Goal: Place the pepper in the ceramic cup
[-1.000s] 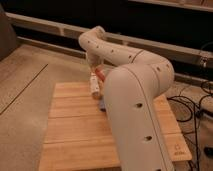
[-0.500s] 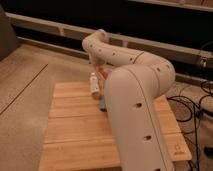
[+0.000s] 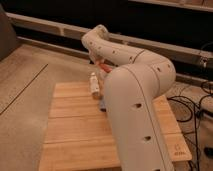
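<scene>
The small red-orange pepper (image 3: pixel 104 66) shows just under the arm's far end, above the back edge of the wooden table (image 3: pixel 75 130). My gripper (image 3: pixel 99 64) is right at the pepper, mostly hidden behind the big white arm (image 3: pixel 135 100). The pepper looks lifted off the table. The ceramic cup is hidden or out of view.
A slim white bottle (image 3: pixel 93 83) stands on the table's back part, just left of the arm. A flat blue object (image 3: pixel 102 104) peeks out beside the arm. Cables (image 3: pixel 192 107) lie on the floor at the right. A dark wall ledge runs behind.
The pepper and the gripper end have moved a little farther back, away from the white bottle. The bottle has not moved.
</scene>
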`<state>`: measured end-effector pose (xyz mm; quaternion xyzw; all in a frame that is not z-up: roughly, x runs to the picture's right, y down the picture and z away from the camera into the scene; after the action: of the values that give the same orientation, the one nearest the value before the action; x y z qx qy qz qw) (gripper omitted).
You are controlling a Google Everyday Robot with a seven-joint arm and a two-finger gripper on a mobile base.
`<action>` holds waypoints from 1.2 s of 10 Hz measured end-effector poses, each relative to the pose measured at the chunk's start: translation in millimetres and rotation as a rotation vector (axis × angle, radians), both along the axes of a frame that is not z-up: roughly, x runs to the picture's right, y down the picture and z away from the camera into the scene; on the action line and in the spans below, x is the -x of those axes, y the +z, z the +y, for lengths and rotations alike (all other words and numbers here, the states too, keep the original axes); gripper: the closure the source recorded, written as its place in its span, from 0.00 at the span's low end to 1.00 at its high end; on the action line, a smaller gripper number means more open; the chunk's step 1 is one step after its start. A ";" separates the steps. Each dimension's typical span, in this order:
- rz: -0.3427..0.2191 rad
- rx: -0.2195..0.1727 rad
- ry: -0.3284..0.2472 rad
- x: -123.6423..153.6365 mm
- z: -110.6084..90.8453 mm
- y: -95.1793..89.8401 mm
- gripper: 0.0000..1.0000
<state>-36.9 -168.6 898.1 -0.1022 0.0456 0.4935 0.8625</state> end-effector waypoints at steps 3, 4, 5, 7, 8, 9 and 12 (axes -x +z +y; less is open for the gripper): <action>-0.119 -0.048 -0.027 4.6 -12.6 11.3 1.00; -0.156 -0.062 -0.010 4.0 -15.4 14.7 1.00; -0.184 -0.072 0.012 2.7 -16.8 17.6 1.00; -0.236 -0.089 0.075 -3.7 -14.0 24.5 0.83; -0.251 -0.088 0.092 -5.2 -8.5 27.0 0.73; -0.260 -0.083 0.110 -7.7 -0.9 29.6 0.63; -0.254 -0.066 0.155 -17.0 17.7 32.7 0.39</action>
<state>-19.9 -150.9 930.8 -0.1387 -0.0884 0.5430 0.8235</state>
